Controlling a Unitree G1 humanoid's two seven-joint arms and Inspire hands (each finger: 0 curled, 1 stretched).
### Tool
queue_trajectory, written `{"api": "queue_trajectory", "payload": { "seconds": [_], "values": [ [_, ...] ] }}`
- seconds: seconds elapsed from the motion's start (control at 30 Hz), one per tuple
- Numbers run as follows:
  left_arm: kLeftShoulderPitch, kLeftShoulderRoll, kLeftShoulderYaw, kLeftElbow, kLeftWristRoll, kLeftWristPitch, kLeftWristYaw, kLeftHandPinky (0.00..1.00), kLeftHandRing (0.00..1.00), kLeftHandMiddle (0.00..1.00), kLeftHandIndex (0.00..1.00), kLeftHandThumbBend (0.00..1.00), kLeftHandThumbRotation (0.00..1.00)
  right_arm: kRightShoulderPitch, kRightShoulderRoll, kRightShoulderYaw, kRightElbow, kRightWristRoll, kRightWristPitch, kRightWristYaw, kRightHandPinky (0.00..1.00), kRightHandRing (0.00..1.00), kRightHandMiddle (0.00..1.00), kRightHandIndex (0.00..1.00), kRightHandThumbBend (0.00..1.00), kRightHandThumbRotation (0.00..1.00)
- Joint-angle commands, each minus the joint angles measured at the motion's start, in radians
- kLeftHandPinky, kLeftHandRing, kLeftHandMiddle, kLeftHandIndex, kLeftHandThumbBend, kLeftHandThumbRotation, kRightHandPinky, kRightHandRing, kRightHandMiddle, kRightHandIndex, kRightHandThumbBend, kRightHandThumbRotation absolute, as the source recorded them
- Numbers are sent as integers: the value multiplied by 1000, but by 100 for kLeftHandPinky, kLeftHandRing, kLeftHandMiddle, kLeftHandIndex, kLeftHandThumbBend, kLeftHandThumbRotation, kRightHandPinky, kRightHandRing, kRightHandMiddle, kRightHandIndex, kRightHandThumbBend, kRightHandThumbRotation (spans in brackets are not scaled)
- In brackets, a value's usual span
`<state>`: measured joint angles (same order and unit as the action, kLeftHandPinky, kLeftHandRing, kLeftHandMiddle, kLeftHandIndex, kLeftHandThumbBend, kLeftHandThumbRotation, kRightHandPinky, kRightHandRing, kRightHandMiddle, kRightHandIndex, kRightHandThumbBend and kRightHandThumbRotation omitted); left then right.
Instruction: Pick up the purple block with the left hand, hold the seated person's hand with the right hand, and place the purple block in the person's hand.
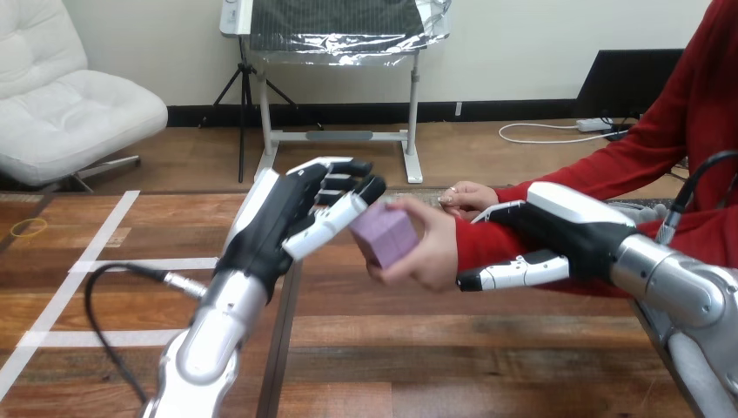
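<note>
Left hand (pixel 283 213) was raised over the table (pixel 418 357), fingers loosely extended, thumb tip touching the block (pixel 385 235). Block lay in the person's hand (pixel 428 254). Right hand (pixel 557 233): fingers and thumb open at the person's forearm (pixel 474 246).

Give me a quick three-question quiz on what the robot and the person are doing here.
1. True or false: the block lies on the table.
2. What are the right hand's open fingers over? A) the block B) the person's forearm C) a cup
3. Fill in: the left hand's straight fingers touch the ___.

Key
1. False: it sits in the person's hand, above the table.
2. B
3. block
</note>
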<state>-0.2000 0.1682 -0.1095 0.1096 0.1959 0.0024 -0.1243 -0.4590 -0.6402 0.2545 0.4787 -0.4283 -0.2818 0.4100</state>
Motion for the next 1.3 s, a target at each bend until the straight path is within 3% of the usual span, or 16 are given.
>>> {"api": "queue_trajectory", "payload": {
  "seconds": [0.0,0.3,0.67,0.97,1.27],
  "values": [
    [24,7,6,-80,-9,-26,2,63,72,73,72,66,82,-12,-21,-38,-36,17,-24,-22,64,79,80,80,100,89],
    [84,2,6,-102,-9,-51,4,65,74,74,72,61,81,5,-21,-52,-53,-8,-9,-59,64,80,82,84,100,98],
    [141,-2,10,-119,-13,-97,9,63,73,75,71,61,79,40,17,-93,-77,4,14,-159,63,79,82,84,95,100],
    [187,2,14,-138,-22,-122,1,63,75,75,71,60,78,71,54,-131,-102,55,9,-220,62,79,83,85,84,100],
    [206,27,35,-96,-56,-153,-26,63,73,73,71,56,71,106,78,-158,-138,116,-26,-247,63,79,84,86,81,100]
  ]
}}
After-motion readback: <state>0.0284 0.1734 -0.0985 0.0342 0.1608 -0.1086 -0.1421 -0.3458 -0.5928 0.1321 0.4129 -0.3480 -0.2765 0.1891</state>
